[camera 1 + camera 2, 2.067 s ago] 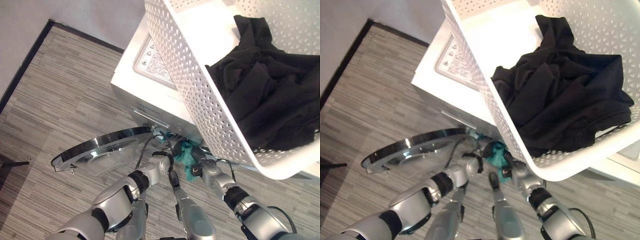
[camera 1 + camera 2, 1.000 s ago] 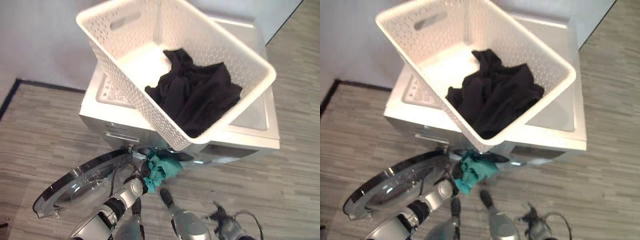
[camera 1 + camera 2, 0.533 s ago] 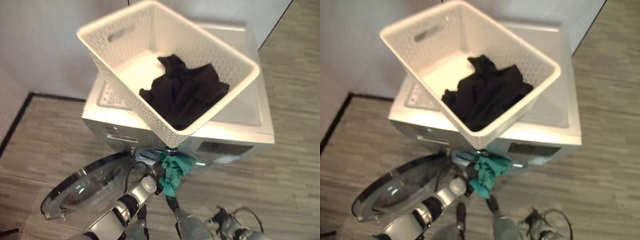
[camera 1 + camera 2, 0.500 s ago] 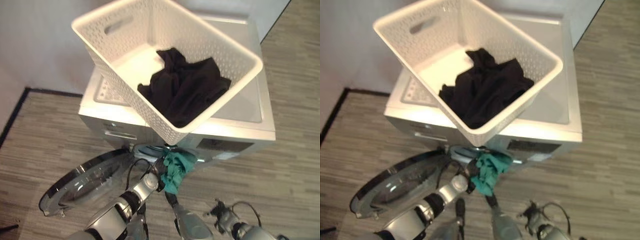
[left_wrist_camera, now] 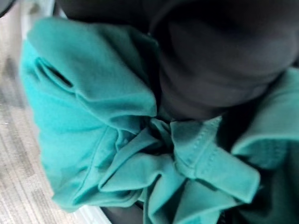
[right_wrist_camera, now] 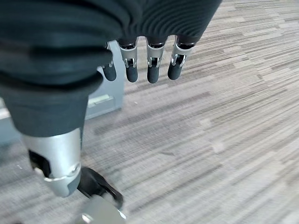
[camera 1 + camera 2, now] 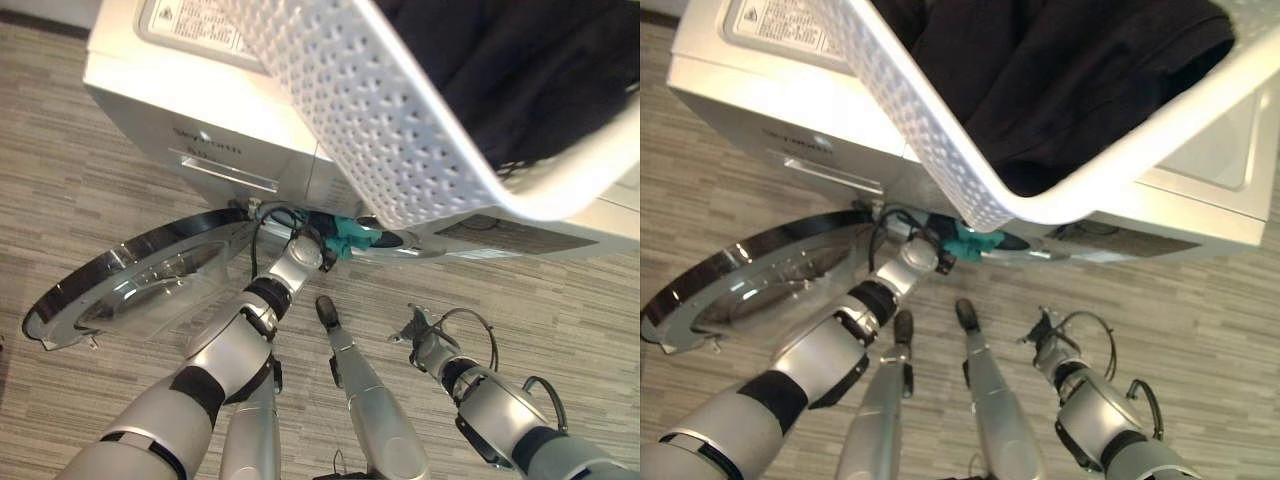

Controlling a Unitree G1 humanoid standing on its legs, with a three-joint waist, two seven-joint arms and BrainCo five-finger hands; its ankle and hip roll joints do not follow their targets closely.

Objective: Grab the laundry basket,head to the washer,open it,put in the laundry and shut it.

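Observation:
The white perforated laundry basket (image 7: 400, 130) sits on top of the white washer (image 7: 200, 110) with black laundry (image 7: 1070, 70) inside it. The washer's round chrome door (image 7: 140, 280) stands swung open to the left. My left hand (image 7: 306, 250) is at the washer's opening, gripping a bunched teal cloth (image 7: 347, 234) at the rim under the basket. In the left wrist view the teal cloth (image 5: 107, 116) is crumpled against my dark hand, and it hides the fingers. My right hand (image 7: 418, 328) hangs low over the floor, its fingers (image 6: 150, 70) straight and holding nothing.
The basket's near corner overhangs the washer's front above the opening. Striped grey-brown floor (image 7: 100, 200) spreads in front of the washer and to both sides. The open door takes up the floor space to the left of my left arm.
The camera has dropped closer to the washer's front. The teal cloth, hanging from my left hand below the opening before, now sits up at the opening's rim. My right hand has moved down and away from the opening.

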